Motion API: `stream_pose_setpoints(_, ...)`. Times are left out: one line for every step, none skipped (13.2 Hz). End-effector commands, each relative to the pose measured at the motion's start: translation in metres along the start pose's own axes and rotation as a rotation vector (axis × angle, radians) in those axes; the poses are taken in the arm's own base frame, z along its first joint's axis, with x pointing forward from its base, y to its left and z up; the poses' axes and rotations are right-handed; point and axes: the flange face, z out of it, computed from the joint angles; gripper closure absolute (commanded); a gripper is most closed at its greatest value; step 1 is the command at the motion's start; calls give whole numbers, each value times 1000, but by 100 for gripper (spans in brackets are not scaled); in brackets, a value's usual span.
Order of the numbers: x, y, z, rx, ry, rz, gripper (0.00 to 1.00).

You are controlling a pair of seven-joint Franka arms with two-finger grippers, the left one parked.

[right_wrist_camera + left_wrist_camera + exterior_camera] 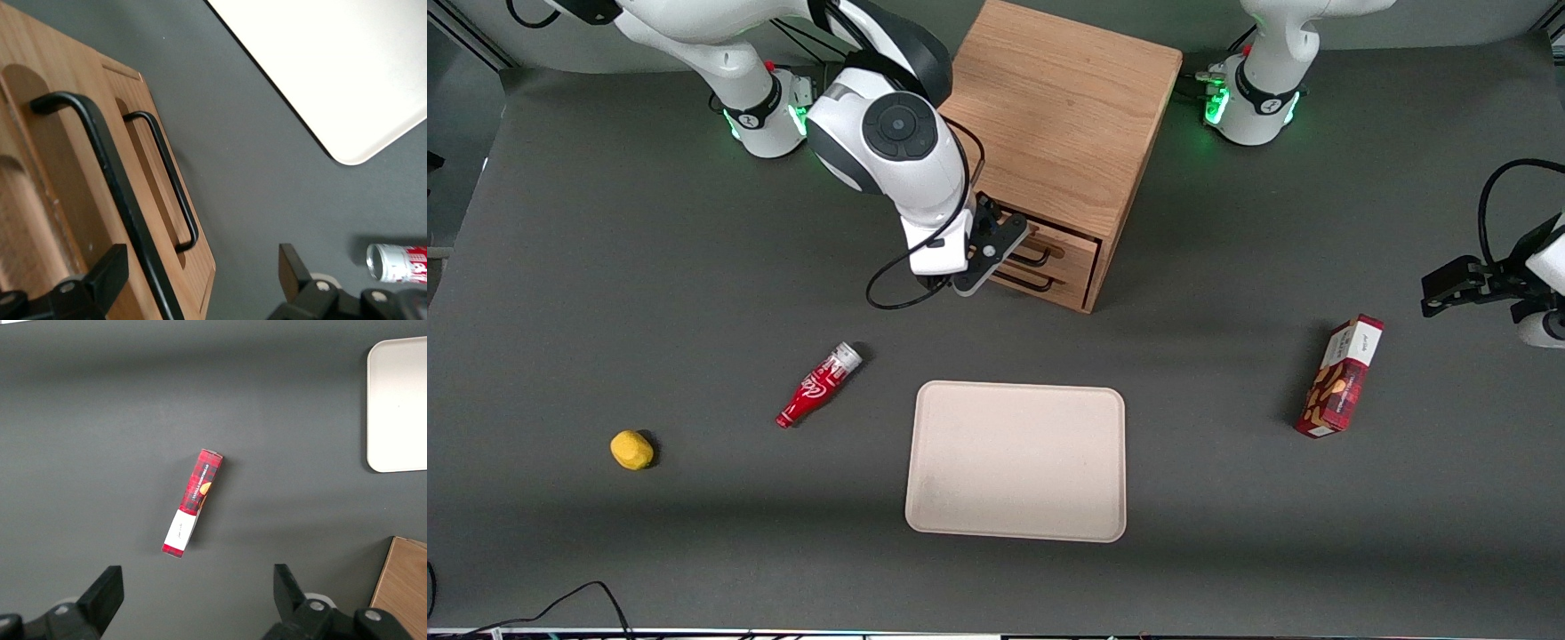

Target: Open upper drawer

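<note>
The oak cabinet (1063, 116) stands at the back middle of the table. Its upper drawer (1069, 242) looks shut, with its thin black handle (1040, 253) above the bottom drawer (1072, 277). My right gripper (1007, 258) is right in front of the drawer fronts above upper-handle height. In the right wrist view the gripper (200, 280) is open. The upper drawer's handle (110, 180) runs below the two fingers (100, 273), and neither finger touches it. The bottom drawer's handle (173, 180) lies farther from the camera, nearer the table.
A beige tray (1016, 460) lies nearer the front camera than the cabinet. A red bottle (818, 384) and a yellow lump (631, 450) lie toward the working arm's end. A red box (1343, 377) lies toward the parked arm's end.
</note>
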Motion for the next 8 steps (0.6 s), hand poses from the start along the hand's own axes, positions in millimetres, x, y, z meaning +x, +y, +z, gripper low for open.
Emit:
stream_pose_setpoints(-4, -2, -12, 20, -6, -30, 0)
stream_pose_setpoints(-2, -1, -5, 22, -7, -35, 0)
stream_pose_setpoints(3, 3, 1, 22, 25, -37, 0)
stream_pose_setpoints(9, 5, 9, 30, 56, -42, 0)
stream_pose_setpoints(13, 9, 16, 37, 71, -38, 0)
stream_pose_setpoints(15, 15, 19, 38, 84, -32, 0)
stream_pose_setpoints(17, 15, 23, 36, 87, -43, 0)
stream_pose_setpoints(18, 25, 24, 26, 88, -57, 0)
